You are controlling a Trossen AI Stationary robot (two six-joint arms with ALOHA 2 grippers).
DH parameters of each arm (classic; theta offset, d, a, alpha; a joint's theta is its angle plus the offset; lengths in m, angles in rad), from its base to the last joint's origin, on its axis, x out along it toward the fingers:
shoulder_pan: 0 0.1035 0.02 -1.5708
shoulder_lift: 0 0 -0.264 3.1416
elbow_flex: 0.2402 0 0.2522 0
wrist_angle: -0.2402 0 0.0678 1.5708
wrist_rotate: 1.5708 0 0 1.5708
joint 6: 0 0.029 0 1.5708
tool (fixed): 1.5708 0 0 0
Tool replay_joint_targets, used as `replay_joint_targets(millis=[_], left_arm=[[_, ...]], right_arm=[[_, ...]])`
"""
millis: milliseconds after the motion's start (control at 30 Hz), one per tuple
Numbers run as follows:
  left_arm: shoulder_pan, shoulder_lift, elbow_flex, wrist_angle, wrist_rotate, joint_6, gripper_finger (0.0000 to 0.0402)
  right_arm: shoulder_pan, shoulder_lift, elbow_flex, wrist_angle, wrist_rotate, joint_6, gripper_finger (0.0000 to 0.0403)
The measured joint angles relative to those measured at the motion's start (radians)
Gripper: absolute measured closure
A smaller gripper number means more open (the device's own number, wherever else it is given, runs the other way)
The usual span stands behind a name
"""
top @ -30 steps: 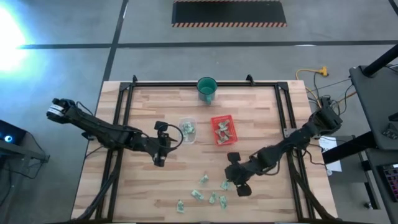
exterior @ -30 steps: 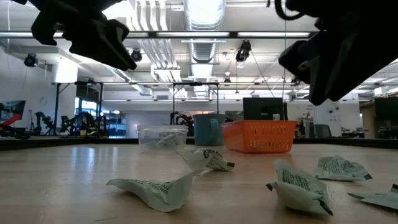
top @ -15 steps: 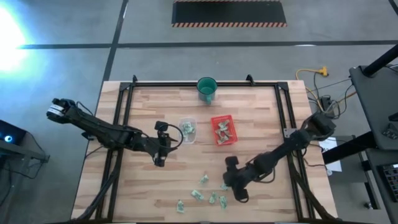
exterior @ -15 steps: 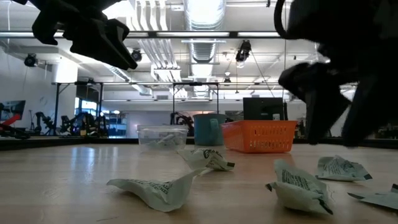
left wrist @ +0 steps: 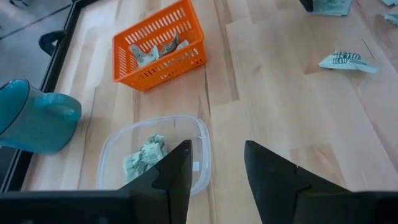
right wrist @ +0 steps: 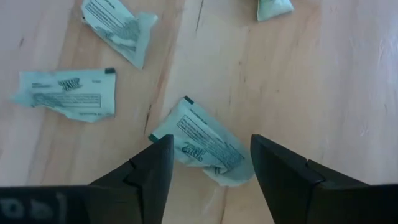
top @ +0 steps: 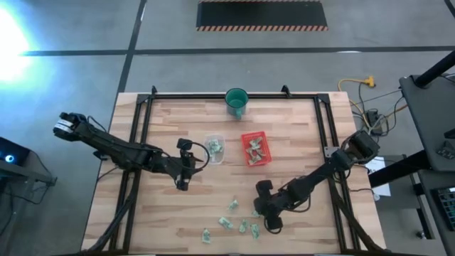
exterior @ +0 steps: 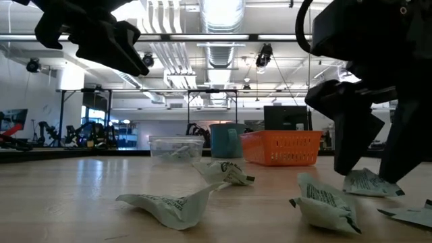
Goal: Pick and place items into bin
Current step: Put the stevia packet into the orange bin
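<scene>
My two arms are dark and slim, jointed in black segments; my left arm (top: 114,147) ends in a pale silvery base, and my fingers (right wrist: 155,174) are matte black wedges.

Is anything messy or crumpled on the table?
Yes. Several green-and-white packets lie loose and crumpled on the wooden table, outside the orange basket and clear tub. The right gripper hovers over one, jaws open.

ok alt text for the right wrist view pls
The right end effector hangs open just above a crumpled green-and-white packet on the wooden table. Three more packets lie nearby, two to one side and one at the far edge.
</scene>
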Motion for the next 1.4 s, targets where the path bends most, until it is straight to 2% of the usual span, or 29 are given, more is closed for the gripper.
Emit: replay_joint_targets(millis=[167,367,933,1233,1300,1400], left_arm=[[0.0,0.0,0.0,0.0,0.0,0.0,0.0271],[0.0,0.0,-0.001,0.0,0.0,0.0,0.0271],[0.0,0.0,-0.001,0.0,0.0,0.0,0.0271],[0.0,0.0,-0.001,0.0,0.0,0.0,0.0271],[0.0,0.0,-0.001,0.0,0.0,0.0,0.0271],[0.0,0.0,-0.001,0.0,0.0,0.0,0.0271]], right_arm=[[0.0,0.009,0.0,-0.051,0.001,0.032,0.0204],[0.0,0.013,0.0,-0.069,0.004,0.043,0.0231],[0.0,0.008,0.014,-0.097,0.008,0.019,0.0362],[0.0,-0.005,0.098,-0.242,0.013,0.004,0.037],[0.0,-0.011,0.126,-0.28,0.045,-0.021,0.037],[0.0,-0.012,0.178,-0.362,0.146,-0.074,0.037]])
